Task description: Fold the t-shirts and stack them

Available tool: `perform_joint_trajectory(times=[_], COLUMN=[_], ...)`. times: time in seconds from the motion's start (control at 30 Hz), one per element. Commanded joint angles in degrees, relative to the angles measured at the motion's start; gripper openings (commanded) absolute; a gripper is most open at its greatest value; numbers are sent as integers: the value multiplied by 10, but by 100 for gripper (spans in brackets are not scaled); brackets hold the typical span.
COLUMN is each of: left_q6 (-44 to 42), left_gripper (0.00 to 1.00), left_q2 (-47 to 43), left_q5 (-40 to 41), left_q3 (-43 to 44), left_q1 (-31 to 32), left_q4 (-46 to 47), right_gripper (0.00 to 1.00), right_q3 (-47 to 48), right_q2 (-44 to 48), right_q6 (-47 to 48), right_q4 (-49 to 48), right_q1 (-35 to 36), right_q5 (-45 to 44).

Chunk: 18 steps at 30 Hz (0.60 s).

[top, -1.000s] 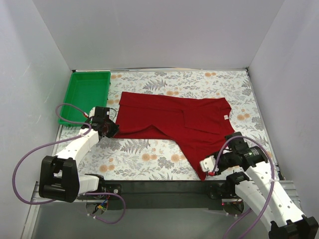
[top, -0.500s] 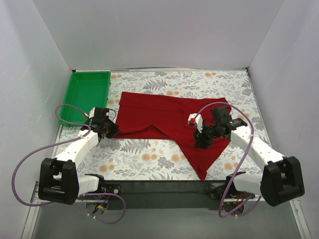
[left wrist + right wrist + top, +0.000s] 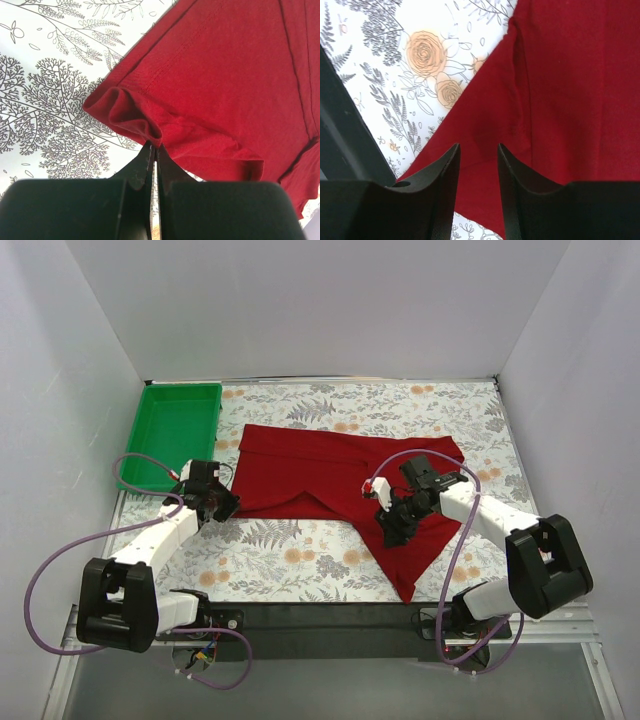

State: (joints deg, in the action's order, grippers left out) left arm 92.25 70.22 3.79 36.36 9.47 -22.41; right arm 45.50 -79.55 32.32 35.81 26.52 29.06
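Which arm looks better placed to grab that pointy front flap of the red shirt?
Probably the right: the right gripper hangs open over that part of the t-shirt, while the left gripper is shut on its far left edge.

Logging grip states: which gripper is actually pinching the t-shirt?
The left gripper: its jaws are shut on a bunched edge of the dark red t-shirt. The right gripper has its jaws apart over the cloth, gripping nothing.

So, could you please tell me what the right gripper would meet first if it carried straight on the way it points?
Probably the dark red soft-cloth t-shirt: the right gripper, jaws apart, aims at it near its diagonal edge; height above is unclear.
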Motion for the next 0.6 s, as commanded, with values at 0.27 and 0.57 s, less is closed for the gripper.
perform_joint_trajectory(times=[0.27, 0.57], left_q6=[-8, -8], left_gripper=[0, 0], left_q2=[-22, -21], left_q5=[-5, -7], left_q3=[-2, -4], left_q1=[-3, -3], left_q4=[9, 11], right_gripper=[36, 38], right_q3=[22, 20], right_q2=[-20, -38], right_q6=[-46, -59], right_q4=[-29, -52], right_q1=[12, 15], right_q5=[-70, -103])
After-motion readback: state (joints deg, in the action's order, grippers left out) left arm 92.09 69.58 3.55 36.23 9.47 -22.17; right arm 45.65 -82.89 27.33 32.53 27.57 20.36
